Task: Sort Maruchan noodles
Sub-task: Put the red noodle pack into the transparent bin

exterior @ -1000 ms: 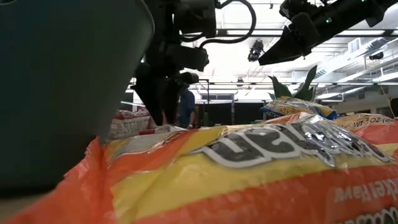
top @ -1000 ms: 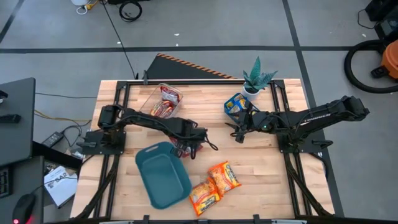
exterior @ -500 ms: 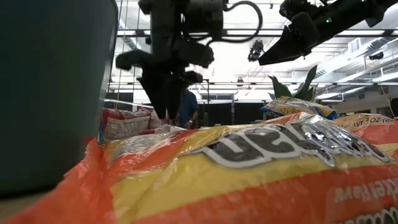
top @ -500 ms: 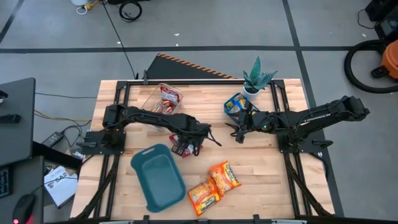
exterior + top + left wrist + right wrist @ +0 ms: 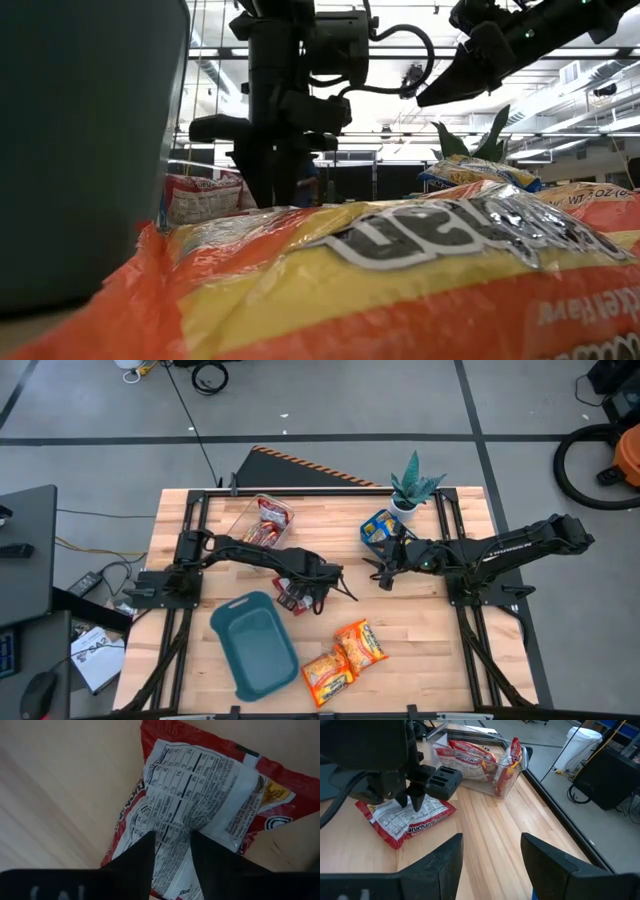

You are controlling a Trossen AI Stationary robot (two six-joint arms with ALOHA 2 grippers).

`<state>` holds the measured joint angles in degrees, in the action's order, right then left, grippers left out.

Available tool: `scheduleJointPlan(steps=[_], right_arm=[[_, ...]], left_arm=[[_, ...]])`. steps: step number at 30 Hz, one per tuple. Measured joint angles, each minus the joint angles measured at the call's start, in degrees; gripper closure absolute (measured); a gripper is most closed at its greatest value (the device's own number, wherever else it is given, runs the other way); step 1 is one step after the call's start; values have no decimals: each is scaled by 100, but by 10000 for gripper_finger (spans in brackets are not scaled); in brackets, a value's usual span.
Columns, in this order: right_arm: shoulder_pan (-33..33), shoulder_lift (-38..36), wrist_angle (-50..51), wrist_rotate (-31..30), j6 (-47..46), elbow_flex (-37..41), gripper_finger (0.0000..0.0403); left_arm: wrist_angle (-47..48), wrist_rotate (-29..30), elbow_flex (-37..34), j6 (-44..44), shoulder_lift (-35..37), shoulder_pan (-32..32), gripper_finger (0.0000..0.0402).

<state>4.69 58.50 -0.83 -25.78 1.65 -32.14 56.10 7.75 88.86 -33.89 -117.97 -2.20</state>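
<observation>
A red Maruchan packet (image 5: pixel 289 599) lies white label side up (image 5: pixel 200 795) on the table at mid-table, just beyond the teal tray (image 5: pixel 255 645). My left gripper (image 5: pixel 308 588) stands on it, fingers pointing down (image 5: pixel 410 804). Two orange packets (image 5: pixel 345 655) lie flat near the table's near edge and fill the low view (image 5: pixel 400 270). Blue-and-yellow packets (image 5: pixel 380 525) sit by the plant. More red packets stand in the clear bin (image 5: pixel 262 520). My right gripper (image 5: pixel 383 573) hangs open above the table right of centre, holding nothing. My left gripper comes from above, pointing down, with its fingertips (image 5: pixel 150 842) close together on the middle of the red packet's white label side (image 5: pixel 172 827). The film crinkles up between the two fingers. The packet lies flat on the table (image 5: pixel 405 820).
The teal tray lies open side up left of the orange packets. The clear bin (image 5: pixel 480 762) stands toward the far left edge, and a potted plant (image 5: pixel 412 485) stands at the far edge. Bare wood lies between the two grippers and along the right side.
The teal tray has slid toward the table's left and near edge and turned a little, uncovering the red packet. My left gripper has shifted slightly to the right and lowered onto that packet. The right arm has kept still.
</observation>
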Motion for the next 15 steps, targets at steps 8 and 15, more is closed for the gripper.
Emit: scheduleJointPlan(steps=[8,15], right_arm=[[17,0,14,2,-43,0,199],[11,0,29,2,-23,0,199]], left_arm=[[119,-42,1,166,0,0,385],[135,96,0,48,35,-4,397]])
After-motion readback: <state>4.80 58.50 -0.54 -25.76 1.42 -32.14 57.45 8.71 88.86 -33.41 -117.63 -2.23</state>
